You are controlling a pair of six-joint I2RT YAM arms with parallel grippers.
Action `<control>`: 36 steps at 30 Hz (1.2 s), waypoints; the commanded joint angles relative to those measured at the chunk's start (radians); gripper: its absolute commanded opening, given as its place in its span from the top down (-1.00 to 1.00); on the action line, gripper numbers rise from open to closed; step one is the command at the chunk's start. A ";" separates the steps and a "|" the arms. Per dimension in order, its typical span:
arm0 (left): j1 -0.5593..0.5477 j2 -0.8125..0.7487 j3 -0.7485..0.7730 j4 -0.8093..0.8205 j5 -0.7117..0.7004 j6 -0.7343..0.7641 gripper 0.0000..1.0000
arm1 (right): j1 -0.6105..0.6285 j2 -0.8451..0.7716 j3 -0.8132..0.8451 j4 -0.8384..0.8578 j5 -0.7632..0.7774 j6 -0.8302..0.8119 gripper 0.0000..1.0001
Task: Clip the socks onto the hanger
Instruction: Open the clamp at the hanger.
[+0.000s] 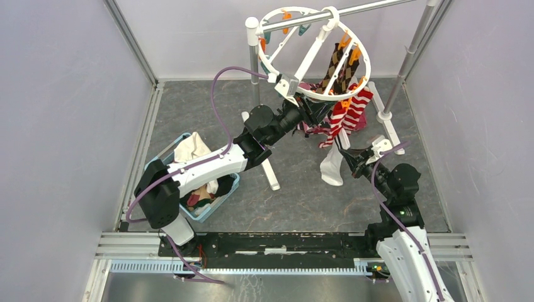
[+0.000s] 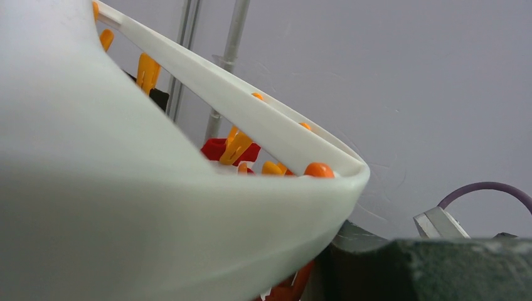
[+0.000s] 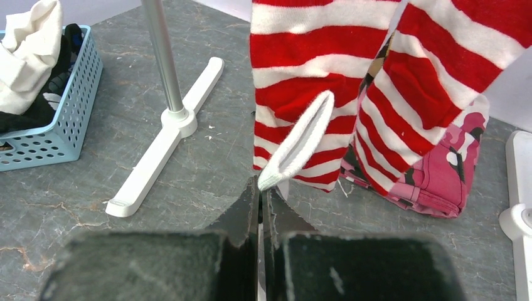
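Observation:
The white ring hanger (image 1: 313, 95) hangs tilted from the rail, with orange clothespins (image 1: 345, 41) on its rim. Argyle socks (image 1: 334, 72) and red-and-white striped socks (image 1: 352, 112) hang clipped to it. My left gripper (image 1: 306, 108) is at the ring's near-left rim and seems shut on it. In the left wrist view the rim (image 2: 157, 219) fills the frame and only one dark finger (image 2: 439, 269) shows. My right gripper (image 3: 262, 188) is shut on the cuff of a white sock (image 3: 301, 141), which dangles (image 1: 332, 168) just below the striped socks (image 3: 326, 56).
A blue basket (image 1: 228, 189) with more cloth stands at the left, under my left arm. The silver rail (image 1: 378, 7) rests on poles with white feet (image 1: 267, 167). A pink camouflage cloth (image 3: 439, 169) lies on the floor behind the striped socks.

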 commanded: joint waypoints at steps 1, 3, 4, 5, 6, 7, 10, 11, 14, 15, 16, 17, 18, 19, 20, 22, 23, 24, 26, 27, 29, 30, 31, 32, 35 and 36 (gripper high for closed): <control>0.003 -0.011 0.048 0.023 0.001 0.018 0.88 | 0.008 -0.043 0.057 -0.018 -0.008 -0.011 1.00; 0.002 -0.014 0.049 0.016 -0.006 0.012 0.96 | 0.011 -0.060 0.070 -0.019 -0.020 -0.035 1.00; 0.002 -0.016 0.049 0.013 -0.011 0.009 0.95 | 0.013 -0.066 0.074 -0.017 -0.031 -0.032 1.00; 0.001 -0.018 0.049 0.010 -0.017 0.006 0.96 | 0.013 -0.066 0.079 -0.011 -0.046 -0.027 1.00; 0.001 -0.019 0.048 0.007 -0.022 0.004 0.96 | 0.014 -0.065 0.083 -0.004 -0.065 -0.022 1.00; 0.001 -0.020 0.046 0.004 -0.025 0.003 0.95 | 0.016 -0.060 0.085 0.008 -0.086 -0.021 1.00; 0.001 -0.023 0.047 -0.011 -0.034 -0.008 0.91 | 0.020 -0.033 0.094 0.035 -0.121 0.009 1.00; 0.001 -0.023 0.049 -0.018 -0.034 -0.010 0.78 | 0.021 -0.025 0.099 0.038 -0.126 0.009 1.00; 0.001 -0.028 0.047 -0.025 -0.057 -0.013 0.38 | 0.021 -0.004 0.106 0.053 -0.140 0.013 1.00; 0.001 -0.030 0.046 -0.026 -0.061 -0.012 0.31 | 0.021 -0.001 0.106 0.057 -0.142 0.015 1.00; 0.001 -0.031 0.046 -0.026 -0.063 -0.011 0.24 | 0.022 0.001 0.107 0.058 -0.142 0.017 1.00; 0.001 -0.031 0.046 -0.026 -0.064 -0.011 0.21 | 0.021 0.001 0.107 0.059 -0.143 0.017 1.00; 0.001 -0.032 0.047 -0.026 -0.063 -0.011 0.19 | 0.022 0.002 0.107 0.058 -0.144 0.016 1.00; 0.001 -0.032 0.048 -0.025 -0.064 -0.012 0.16 | 0.021 0.001 0.105 0.057 -0.142 0.016 1.00; 0.001 -0.032 0.051 -0.025 -0.064 -0.011 0.11 | 0.021 0.001 0.105 0.056 -0.141 0.015 1.00; 0.001 -0.031 0.054 -0.026 -0.065 -0.012 0.01 | 0.021 0.001 0.105 0.054 -0.140 0.014 1.00; 0.001 -0.030 0.054 -0.029 -0.064 -0.011 -0.01 | 0.021 0.001 0.105 0.054 -0.140 0.014 1.00; 0.001 -0.029 0.056 -0.029 -0.064 -0.012 -0.03 | 0.020 0.003 0.105 0.052 -0.141 0.014 1.00; 0.001 -0.029 0.055 -0.029 -0.064 -0.011 -0.03 | 0.021 0.004 0.105 0.053 -0.140 0.012 1.00; 0.002 -0.029 0.055 -0.029 -0.064 -0.011 -0.03 | 0.023 0.004 0.105 0.053 -0.139 0.013 1.00; 0.001 -0.029 0.056 -0.027 -0.067 -0.011 -0.03 | 0.022 0.005 0.103 0.053 -0.139 0.010 1.00; 0.001 -0.029 0.055 -0.026 -0.067 -0.010 -0.03 | 0.023 0.006 0.103 0.053 -0.140 0.011 1.00; 0.001 -0.029 0.056 -0.025 -0.066 -0.009 -0.03 | 0.022 0.007 0.103 0.053 -0.140 0.010 1.00; 0.001 -0.027 0.059 -0.025 -0.067 -0.009 -0.03 | 0.023 0.006 0.103 0.054 -0.139 0.010 1.00; 0.001 -0.020 0.067 -0.023 -0.064 -0.010 -0.03 | 0.024 0.006 0.102 0.054 -0.140 0.009 1.00; 0.001 -0.017 0.070 -0.020 -0.063 -0.011 -0.04 | 0.024 0.006 0.102 0.053 -0.139 0.008 1.00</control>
